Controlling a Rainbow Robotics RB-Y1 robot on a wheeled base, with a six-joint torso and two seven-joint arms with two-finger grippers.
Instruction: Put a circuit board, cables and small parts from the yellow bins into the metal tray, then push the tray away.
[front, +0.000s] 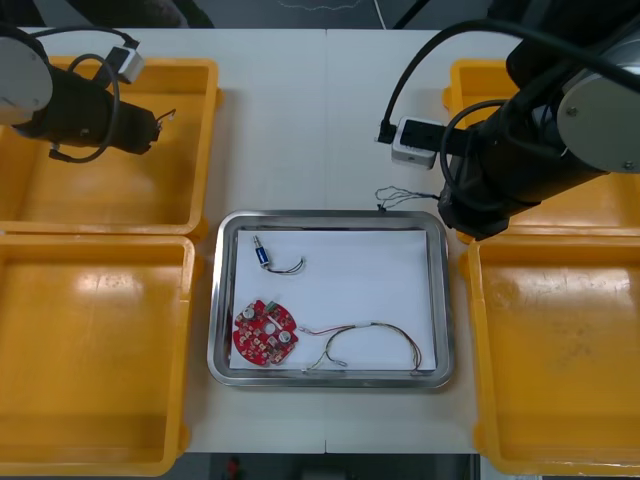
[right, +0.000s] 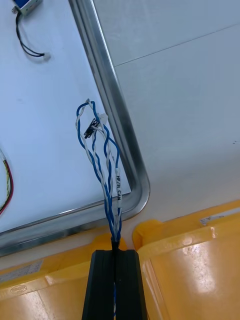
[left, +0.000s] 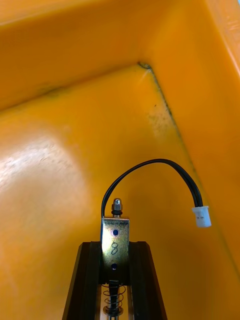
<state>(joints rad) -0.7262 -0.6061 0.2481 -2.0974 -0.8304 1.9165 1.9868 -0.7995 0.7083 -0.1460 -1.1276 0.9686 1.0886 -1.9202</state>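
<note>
The twisted blue and white cable (right: 102, 160) hangs from the right gripper (right: 114, 257), whose fingers are pinched tight on one end of it. Its loose end, with small plugs, reaches over the far right corner of the metal tray (right: 107, 115), just inside the rim. Whether it touches the white floor I cannot tell.

It looks light and limp, likely to flop and curl, and the plugs could catch on the rim. The twisted run seems a safer place to grip than the plugs.

In the tray lie a red circuit board (front: 265, 333), a red and yellow cable (front: 365, 340) and a small metal part (front: 262, 253).

The left gripper (left: 115, 247) hangs over the far left yellow bin (left: 75, 125). It is clamped across the flat sides of a second metal part (left: 115, 232), which looks stiff and smooth. That part's black cable (left: 155, 167) arcs free.
</note>
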